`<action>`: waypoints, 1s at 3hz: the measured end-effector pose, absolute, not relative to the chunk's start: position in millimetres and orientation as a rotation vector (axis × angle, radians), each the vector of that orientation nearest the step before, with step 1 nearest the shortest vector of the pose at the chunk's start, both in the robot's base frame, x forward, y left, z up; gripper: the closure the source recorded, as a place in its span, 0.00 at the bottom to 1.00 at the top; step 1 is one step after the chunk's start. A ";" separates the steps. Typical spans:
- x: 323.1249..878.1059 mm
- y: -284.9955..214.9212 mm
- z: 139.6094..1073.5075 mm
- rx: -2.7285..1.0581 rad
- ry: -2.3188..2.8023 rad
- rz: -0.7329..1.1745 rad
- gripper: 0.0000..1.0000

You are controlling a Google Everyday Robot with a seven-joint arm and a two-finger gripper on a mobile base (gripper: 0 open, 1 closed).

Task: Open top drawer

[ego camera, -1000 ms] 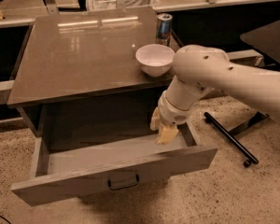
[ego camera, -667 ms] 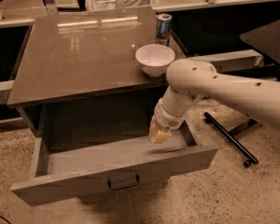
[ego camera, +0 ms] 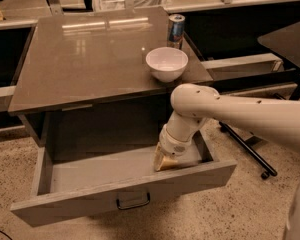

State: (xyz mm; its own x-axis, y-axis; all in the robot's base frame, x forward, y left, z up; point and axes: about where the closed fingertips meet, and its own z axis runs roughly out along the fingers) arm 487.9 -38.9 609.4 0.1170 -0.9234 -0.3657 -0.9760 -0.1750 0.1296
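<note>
The top drawer (ego camera: 80,203) is a wide, shallow grey wooden drawer under the brown table top (ego camera: 90,59). It stands pulled far out toward me, its inside showing. A small black loop handle (ego camera: 133,201) sits at the centre of its front. My gripper (ego camera: 164,163), with tan tips on a white wrist, reaches down inside the drawer at its right end, just behind the front panel. My white arm (ego camera: 250,116) comes in from the right over the drawer's right side.
A white bowl (ego camera: 166,64) and a blue drink can (ego camera: 175,28) stand at the table top's right edge. A black stand with wheeled legs (ego camera: 247,151) and a dark table (ego camera: 290,39) are to the right. The floor is speckled.
My gripper has moved a little left and lower inside the drawer, toward the front panel. The drawer stays pulled out.
</note>
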 end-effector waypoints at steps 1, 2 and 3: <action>462.1 -39.3 611.4 -2.262 1.933 0.618 0.75; 462.4 -39.3 611.5 -2.262 1.933 0.618 0.75; 444.5 -39.6 620.6 -2.282 1.933 0.653 0.75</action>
State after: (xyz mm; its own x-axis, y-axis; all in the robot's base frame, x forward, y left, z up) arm 444.5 -39.6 620.6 0.1132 -0.9229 -0.3680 -0.9571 -0.2007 0.2089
